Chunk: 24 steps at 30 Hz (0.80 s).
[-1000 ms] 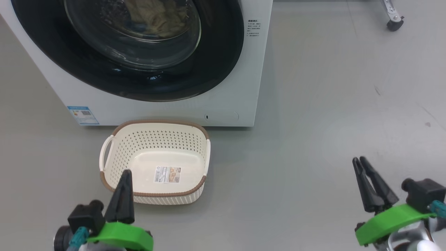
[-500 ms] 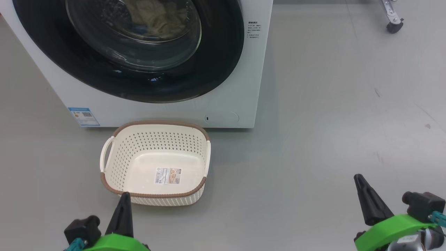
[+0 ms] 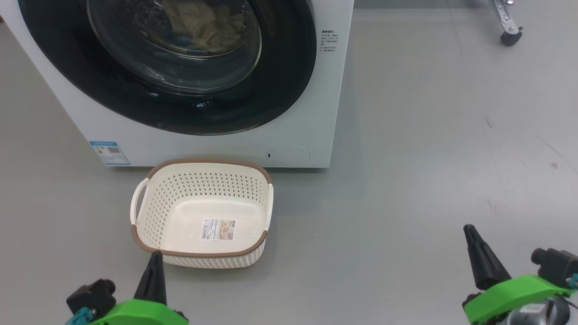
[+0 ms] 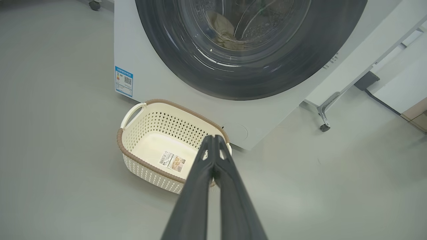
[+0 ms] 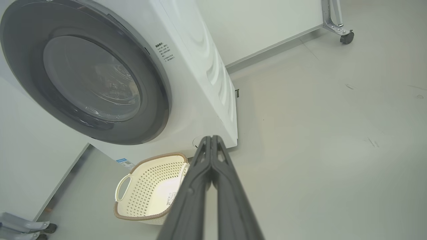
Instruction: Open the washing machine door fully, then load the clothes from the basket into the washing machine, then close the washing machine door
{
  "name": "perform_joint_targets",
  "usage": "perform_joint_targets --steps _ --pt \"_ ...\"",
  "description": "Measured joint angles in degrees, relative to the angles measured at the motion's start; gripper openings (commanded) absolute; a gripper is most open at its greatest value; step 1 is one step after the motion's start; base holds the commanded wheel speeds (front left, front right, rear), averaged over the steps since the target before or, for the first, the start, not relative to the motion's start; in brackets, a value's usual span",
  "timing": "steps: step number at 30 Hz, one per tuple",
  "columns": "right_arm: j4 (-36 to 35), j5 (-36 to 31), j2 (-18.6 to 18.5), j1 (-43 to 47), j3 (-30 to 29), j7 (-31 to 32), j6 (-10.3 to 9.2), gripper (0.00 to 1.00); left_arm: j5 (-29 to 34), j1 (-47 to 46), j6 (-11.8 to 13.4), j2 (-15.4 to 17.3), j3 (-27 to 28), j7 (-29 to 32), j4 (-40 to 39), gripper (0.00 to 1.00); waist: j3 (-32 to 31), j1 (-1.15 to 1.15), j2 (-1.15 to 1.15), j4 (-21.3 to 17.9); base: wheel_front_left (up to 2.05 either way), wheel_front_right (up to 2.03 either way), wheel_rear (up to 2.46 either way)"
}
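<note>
Well, the large round washing machine door (image 3: pixel 284 58), glossy black rim w/ bulging clear glass centre, sits shut and flush in the front of the big white front-loading washing machine (image 3: pixel 323 131), same as 1 s ago. What differs: both grippers sit lower in the head view. The left gripper (image 3: pixel 155 258), dark fingers pressed together, overlapped the inside of the small rectangular cream plastic basket (image 3: pixel 207 161) (perforated sides, brown rim, white handles) a sec ago; its tip is now just below the front rim. The right gripper (image 3: pixel 469 231), well off to the right over grey floor (image 3: pixel 406 180), showed two tips slightly apart then, one closed point now, nothing held. Basket stands on the floor just in front of the machine's base and holds just a paper label (image 3: pixel 218 229) on its bottom. Soft clothes (image 3: pixel 198 27) lie in the drum behind the glass, looking dull tan; print or patches can't be made out. Door top is cut off by the frame edge, as are both gripper bodies.
</note>
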Motion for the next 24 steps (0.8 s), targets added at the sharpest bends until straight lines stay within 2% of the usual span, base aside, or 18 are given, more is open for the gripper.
perform_joint_targets --steps 24 --pt "2.2 15.2 -0.3 -2.4 0.0 1.5 -0.01 0.0 -13.5 -0.3 -0.7 -0.7 3.5 3.2 0.7 0.0 -0.7 0.0 0.0 0.1 0.0 0.0 0.0"
